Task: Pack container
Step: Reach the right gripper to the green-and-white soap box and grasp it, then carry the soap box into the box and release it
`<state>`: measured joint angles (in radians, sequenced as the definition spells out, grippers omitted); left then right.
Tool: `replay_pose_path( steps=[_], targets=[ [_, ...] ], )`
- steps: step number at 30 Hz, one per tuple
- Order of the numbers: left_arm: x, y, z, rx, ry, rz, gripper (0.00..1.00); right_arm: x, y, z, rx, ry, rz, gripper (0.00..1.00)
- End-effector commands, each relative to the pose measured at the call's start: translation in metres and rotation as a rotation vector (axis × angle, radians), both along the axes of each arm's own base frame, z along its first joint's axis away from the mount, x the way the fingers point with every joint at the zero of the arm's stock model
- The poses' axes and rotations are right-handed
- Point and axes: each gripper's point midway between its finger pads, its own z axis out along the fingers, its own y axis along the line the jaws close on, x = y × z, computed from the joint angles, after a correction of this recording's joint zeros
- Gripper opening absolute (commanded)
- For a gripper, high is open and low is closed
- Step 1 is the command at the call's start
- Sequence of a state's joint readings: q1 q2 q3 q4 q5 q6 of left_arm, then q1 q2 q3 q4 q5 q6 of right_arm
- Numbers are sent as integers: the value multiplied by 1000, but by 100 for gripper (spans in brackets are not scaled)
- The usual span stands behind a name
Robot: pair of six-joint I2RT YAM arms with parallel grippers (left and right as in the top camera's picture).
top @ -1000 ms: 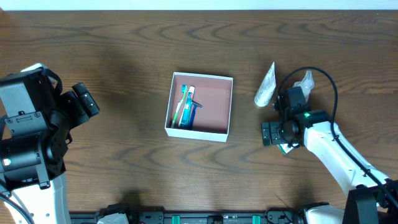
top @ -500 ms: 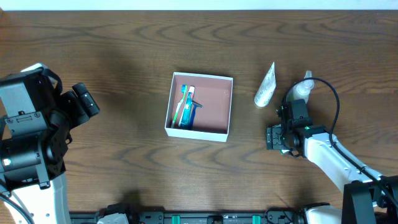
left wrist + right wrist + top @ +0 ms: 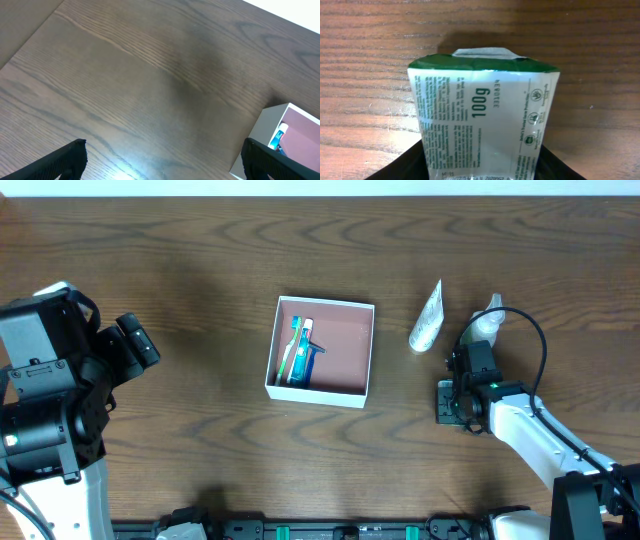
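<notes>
Overhead, the container [image 3: 350, 352] sits mid-counter [image 3: 200, 260], slim toiletries [image 3: 300, 352] along its left wall. To its right, unpacked: a white tube [image 3: 427, 318], a bottle [image 3: 487, 322], and the green-edged packet [image 3: 480, 100] your right claw [image 3: 447, 402] straddles, grip unclear. Left claw [image 3: 165, 169] hangs released.

you see the container [image 3: 322, 351], a shallow square white box with pink-brown inside, sitting open mid-table.
</notes>
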<state>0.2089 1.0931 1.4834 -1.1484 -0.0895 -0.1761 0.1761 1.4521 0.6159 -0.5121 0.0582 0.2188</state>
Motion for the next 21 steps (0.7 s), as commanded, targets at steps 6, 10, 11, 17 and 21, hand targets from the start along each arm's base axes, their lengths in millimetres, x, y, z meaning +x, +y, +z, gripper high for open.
replay_pose_path(
  steps=[6, 10, 11, 17, 21],
  targets=[
    [-1, 3, 1, 12, 5, 5, 98, -8, -5, 20, -1, -12, -42, 43],
    [-1, 3, 1, 12, 5, 6, 98, -9, 5, 56, 52, -79, -20, 38],
    [-1, 3, 1, 12, 5, 6, 98, -9, 10, 67, 74, -106, -11, 38],
    [-1, 3, 1, 12, 5, 5, 98, -13, 57, 151, 276, -325, 126, 35],
    [-1, 3, 1, 12, 5, 6, 98, -20, 95, 200, 419, -412, 229, 36]
  ],
)
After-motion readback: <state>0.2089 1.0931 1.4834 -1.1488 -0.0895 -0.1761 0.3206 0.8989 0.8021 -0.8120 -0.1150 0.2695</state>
